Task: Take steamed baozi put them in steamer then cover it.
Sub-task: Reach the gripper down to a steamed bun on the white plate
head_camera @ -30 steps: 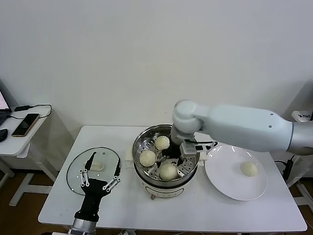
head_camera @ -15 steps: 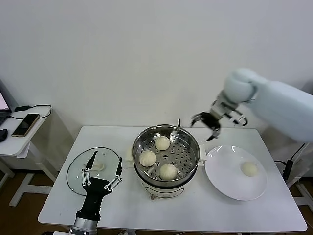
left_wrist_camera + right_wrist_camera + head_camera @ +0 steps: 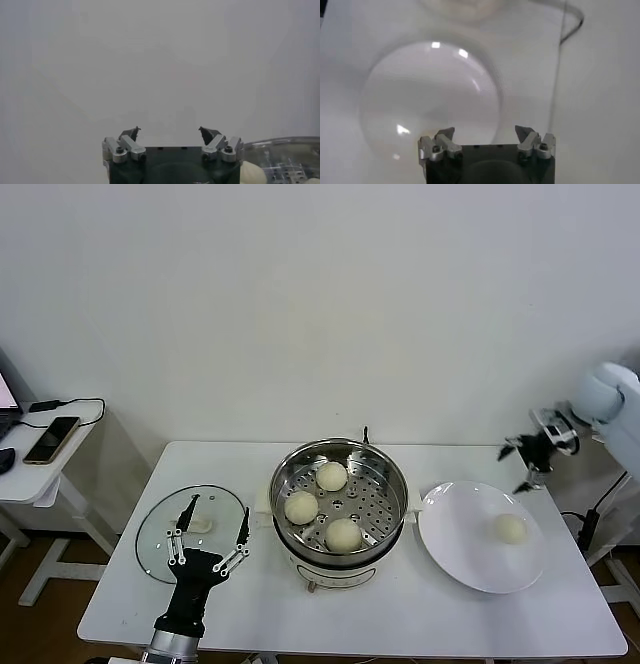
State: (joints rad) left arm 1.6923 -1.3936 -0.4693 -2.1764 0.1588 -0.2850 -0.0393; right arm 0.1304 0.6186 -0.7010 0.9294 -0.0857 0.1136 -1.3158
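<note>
Three steamed baozi [image 3: 331,475] already on the perforated tray inside the steamer [image 3: 340,449], at the middle of the white surface [image 3: 480,614]: one toward the far wall of the pot, one toward its left wall, one toward its near wall. Fourth bun [image 3: 510,528] not yet moved, lying alone on the white plate [image 3: 450,549] just right of the steamer. Cover [image 3: 155,529] off the pot, flat on the surface to the left of the steamer, cream handle up, apart from the pot's rim. Right gripper [image 3: 528,459] up in the air well to the right of the steamer, above the far right rim of the plate, jaws spread wide and holding nothing; from its wrist camera, the plate below it. Left gripper [image 3: 207,529] high at the near left of the steamer, over the near edge of the cover, jaws apart and empty, not touching the glass. By this reckoning, about three quarters of the loading done. Left to do: fetch the last bun from the plate, set it in the open gap on the right side of the tray, then lift the cover and seat it on the steamer.
</note>
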